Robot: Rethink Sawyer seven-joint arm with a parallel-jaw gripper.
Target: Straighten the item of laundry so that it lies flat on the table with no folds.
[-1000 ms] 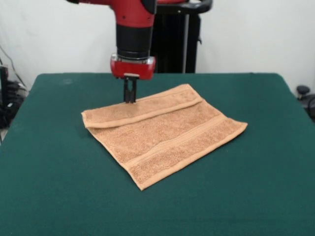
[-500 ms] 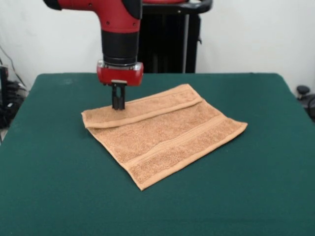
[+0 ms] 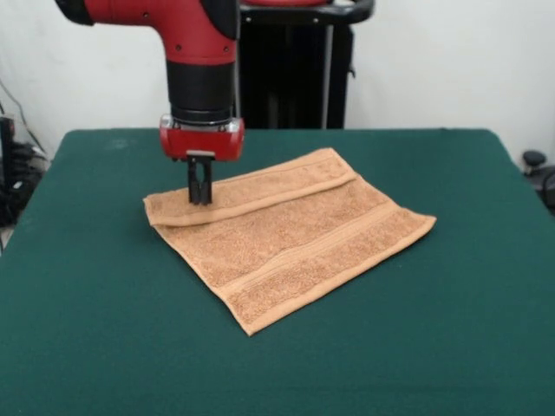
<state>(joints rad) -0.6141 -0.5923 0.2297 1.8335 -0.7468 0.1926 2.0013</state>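
The item of laundry, an orange-tan towel, lies at an angle in the middle of the table. Its far edge is folded over onto itself as a long narrow flap running from the left corner to the far corner. A woven band stripe crosses the near part. My gripper points straight down over the left end of that flap, with its tips a little above the cloth surface. The two fingers stand close together, shut, and no cloth is lifted between them.
The red and black arm rises above the towel's left side. A black stand is behind the table's far edge. Dark gear sits off the table at the left edge and right edge.
The gripper has moved left along the folded flap, from above the flap's middle to near its left end. The towel has not shifted.
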